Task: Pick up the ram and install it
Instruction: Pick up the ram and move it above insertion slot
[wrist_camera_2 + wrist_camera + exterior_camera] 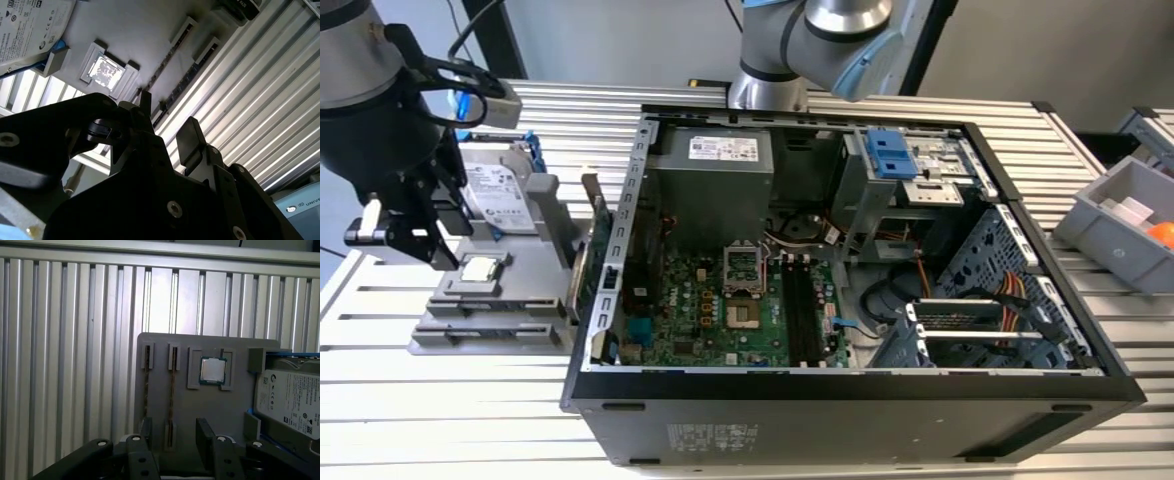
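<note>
Here, ribbed metal table [60,365] bears gray tray [220,407] w/ ram [172,390].

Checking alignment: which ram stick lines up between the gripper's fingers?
The ram stick beside the processor chip; the outer stick lies off-centre from the gripper.

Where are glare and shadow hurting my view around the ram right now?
Second wrist view: glare bleaches the processor white and streaks the table, while the open tool is a dark silhouette. First wrist view: even light, processor plainly seen, ram edge-on and dim in its slots. Exterior view: the computer case interior is shadowed, table bright.
</note>
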Tool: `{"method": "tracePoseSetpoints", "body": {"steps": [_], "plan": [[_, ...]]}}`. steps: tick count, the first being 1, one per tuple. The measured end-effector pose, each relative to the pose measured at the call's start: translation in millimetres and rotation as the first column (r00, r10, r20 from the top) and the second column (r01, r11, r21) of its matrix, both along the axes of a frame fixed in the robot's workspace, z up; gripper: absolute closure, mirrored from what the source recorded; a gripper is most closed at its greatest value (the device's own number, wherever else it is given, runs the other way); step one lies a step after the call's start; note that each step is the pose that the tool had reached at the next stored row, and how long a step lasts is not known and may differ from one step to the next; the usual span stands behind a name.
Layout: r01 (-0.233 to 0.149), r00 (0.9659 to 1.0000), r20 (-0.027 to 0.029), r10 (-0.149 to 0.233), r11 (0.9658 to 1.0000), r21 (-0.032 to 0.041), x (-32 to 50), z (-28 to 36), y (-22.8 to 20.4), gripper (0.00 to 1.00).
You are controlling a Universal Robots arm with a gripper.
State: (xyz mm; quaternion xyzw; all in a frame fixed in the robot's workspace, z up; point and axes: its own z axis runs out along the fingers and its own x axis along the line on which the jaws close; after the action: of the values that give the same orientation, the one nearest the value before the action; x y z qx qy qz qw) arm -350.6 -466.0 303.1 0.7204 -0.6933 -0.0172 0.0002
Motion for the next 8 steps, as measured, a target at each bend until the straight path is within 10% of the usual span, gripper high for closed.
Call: {"method": "tracePoseSetpoints", "body": {"steps": [8], "plan": [[0.0,1.0,0.0006,0.0,1.0,0.0007,0.0,-1.0,0.0,0.0]]}}
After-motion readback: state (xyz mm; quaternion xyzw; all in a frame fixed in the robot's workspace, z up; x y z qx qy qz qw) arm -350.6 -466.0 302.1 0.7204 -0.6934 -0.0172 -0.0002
